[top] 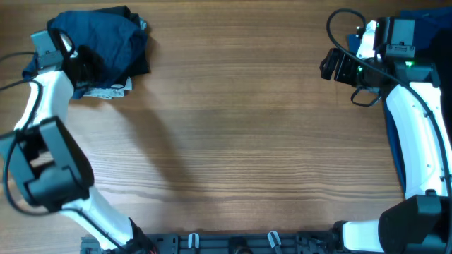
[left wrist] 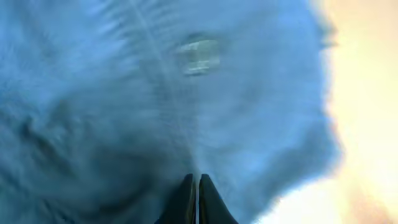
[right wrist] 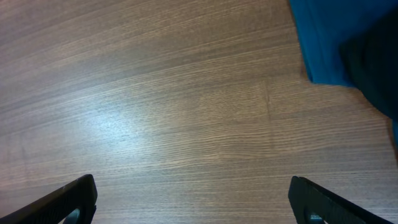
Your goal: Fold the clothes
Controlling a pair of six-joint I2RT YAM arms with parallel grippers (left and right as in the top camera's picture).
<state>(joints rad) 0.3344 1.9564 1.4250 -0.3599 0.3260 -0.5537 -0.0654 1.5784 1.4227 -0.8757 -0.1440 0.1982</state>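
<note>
Left pincer (left wrist: 197, 180) shut at navy clothes (top: 106, 35); right pincer (right wrist: 193, 182) wide, well apart.

White arms (top: 415, 134), black joints (top: 51, 168), looping black cables (top: 328, 29)

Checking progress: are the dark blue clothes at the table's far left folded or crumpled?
Crumpled: the clothes lie in a rumpled, uneven heap.

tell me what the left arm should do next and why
Probably open the left gripper and move it back off the heap. Its jaws are shut against the navy clothes heaped in the far left corner; blur hides whether fabric is pinched. Opening would leave any pinched garment on the heap. The right gripper is open.
</note>
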